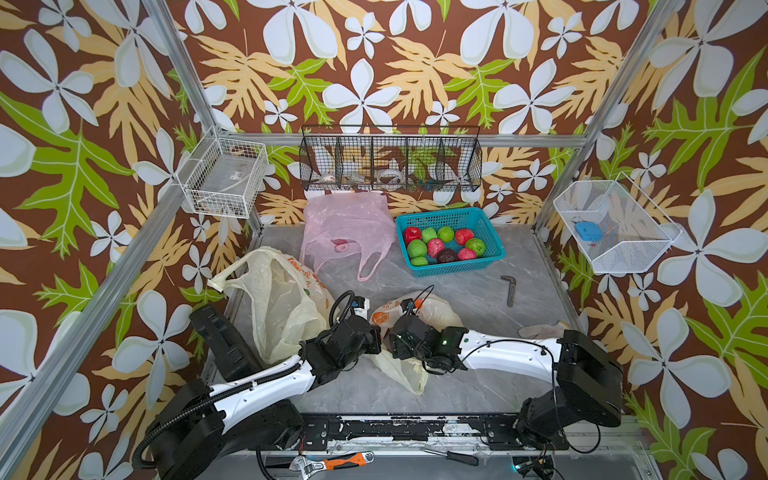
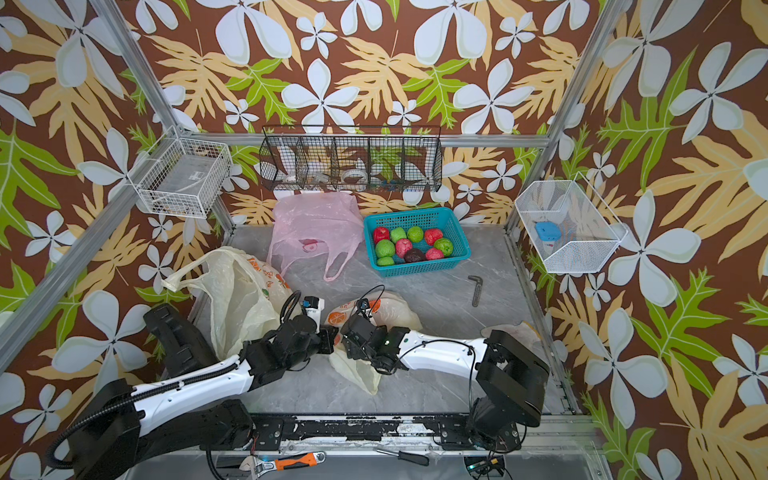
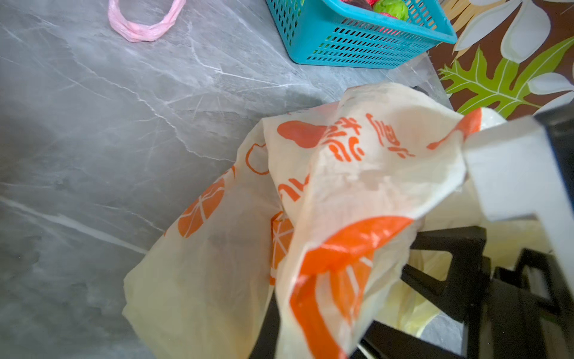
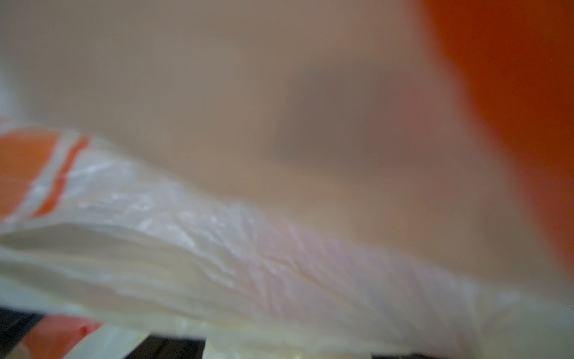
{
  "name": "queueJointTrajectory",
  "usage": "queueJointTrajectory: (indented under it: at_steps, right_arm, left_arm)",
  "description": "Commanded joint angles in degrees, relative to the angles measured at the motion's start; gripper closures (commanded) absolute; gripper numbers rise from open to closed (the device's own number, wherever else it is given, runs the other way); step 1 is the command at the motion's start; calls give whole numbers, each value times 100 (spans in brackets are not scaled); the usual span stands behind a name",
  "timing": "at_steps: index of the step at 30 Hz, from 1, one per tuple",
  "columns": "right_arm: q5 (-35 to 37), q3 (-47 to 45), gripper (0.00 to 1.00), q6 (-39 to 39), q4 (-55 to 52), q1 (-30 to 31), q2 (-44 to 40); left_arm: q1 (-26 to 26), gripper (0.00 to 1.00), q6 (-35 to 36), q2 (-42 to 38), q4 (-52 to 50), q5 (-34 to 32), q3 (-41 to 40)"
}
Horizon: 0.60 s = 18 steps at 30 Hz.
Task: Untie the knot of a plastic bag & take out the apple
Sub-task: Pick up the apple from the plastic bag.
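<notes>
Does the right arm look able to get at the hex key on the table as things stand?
Probably yes: the hex key lies alone on bare table on that arm's side. The right end effector is against the orange-printed bag, so it would have to back away first.

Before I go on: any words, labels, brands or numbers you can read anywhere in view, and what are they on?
Printed bag between the arms: orange characters among fruit drawings, creased, not readable.
Large bag at the left: orange print, too small to read.
Pink bag: red-and-white mark, too small.
White wire basket: label inside, too small.
Nothing can be quoted.
</notes>
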Motion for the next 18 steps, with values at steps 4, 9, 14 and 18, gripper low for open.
queueJointTrajectory:
  at_steps: [4, 9, 14, 18]
  right_arm:
    - [345, 5, 21, 336, 441, -167, 116]
    - [46, -101, 21, 387, 934, -320, 387]
    - [-399, 81, 21, 446, 1015, -387, 931]
    - [-558, 95, 29, 341, 1148, -383, 1064]
  left_arm:
    - [-2, 100, -40, 153, 123, 251, 84]
    - [-2, 100, -136, 37, 326, 331, -20]
    - [-2, 100, -163, 188, 244, 427, 82]
    - [0, 100, -195, 153, 424, 343, -79]
